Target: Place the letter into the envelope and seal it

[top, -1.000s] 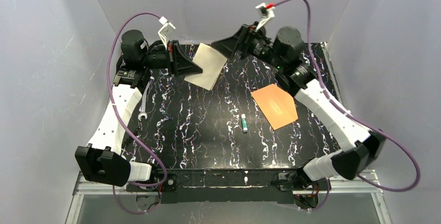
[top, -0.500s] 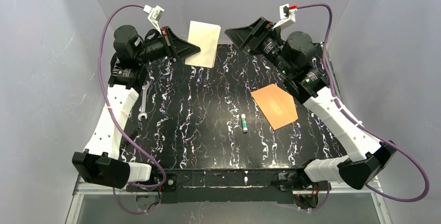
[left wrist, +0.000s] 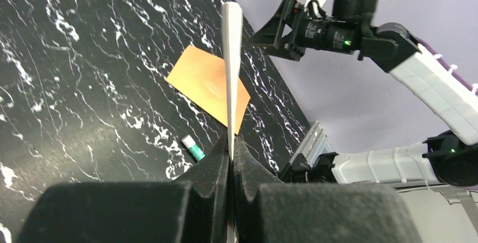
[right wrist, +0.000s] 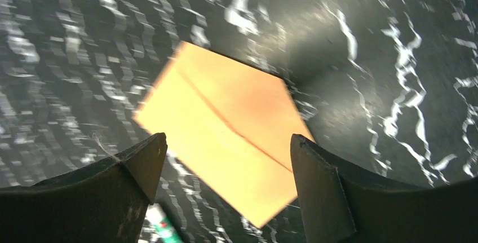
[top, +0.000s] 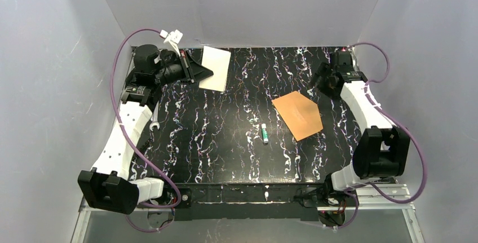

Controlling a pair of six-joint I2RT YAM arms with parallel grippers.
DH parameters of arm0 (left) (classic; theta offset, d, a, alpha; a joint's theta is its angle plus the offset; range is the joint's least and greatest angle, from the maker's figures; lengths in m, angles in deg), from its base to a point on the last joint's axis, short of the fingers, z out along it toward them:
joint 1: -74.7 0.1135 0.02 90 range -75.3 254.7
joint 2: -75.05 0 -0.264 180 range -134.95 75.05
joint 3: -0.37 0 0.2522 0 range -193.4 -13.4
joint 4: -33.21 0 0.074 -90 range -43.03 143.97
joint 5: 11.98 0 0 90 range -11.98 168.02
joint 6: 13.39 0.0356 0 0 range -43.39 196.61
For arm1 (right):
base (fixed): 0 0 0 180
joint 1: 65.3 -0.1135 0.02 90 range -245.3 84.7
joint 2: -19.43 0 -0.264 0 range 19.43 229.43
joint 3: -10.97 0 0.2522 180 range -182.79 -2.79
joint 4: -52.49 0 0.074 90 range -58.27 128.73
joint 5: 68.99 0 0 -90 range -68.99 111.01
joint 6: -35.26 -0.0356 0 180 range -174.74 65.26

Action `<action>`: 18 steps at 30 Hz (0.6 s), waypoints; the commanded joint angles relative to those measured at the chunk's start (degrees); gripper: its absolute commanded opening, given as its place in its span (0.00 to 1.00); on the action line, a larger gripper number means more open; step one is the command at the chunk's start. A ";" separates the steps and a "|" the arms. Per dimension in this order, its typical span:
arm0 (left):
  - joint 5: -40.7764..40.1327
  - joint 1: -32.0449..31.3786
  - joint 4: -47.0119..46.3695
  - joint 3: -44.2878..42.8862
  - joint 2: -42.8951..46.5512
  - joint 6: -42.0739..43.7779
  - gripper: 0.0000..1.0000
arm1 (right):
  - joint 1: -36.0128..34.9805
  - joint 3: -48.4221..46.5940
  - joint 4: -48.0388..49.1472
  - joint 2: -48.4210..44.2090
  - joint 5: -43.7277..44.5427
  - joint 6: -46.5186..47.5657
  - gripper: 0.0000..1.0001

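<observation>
Cream letter (top: pixel 216 68) sits clamped in the left pincer (left wrist: pixel 230 142); right pincer (right wrist: pixel 227 137) gapes, facing the orange envelope (top: pixel 297 114).

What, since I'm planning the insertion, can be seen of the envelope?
The envelope is flat orange-brown paper, a rectangle with its pointed flap apparently folded open, a crease marking the join. It lies flat and askew on the black marbled table, right of centre. Nothing touches it; a small white-and-green tube lies just apart on its left.
</observation>
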 commanded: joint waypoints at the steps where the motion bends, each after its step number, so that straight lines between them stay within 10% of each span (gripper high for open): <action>1: 1.04 -0.25 -0.23 3.34 1.94 0.00 0.00 | 6.20 4.44 -0.54 2.26 -6.49 6.99 0.87; 18: 4.26 -0.20 0.95 1.51 -0.42 0.24 0.00 | 15.54 14.86 9.38 10.86 -23.66 17.33 0.63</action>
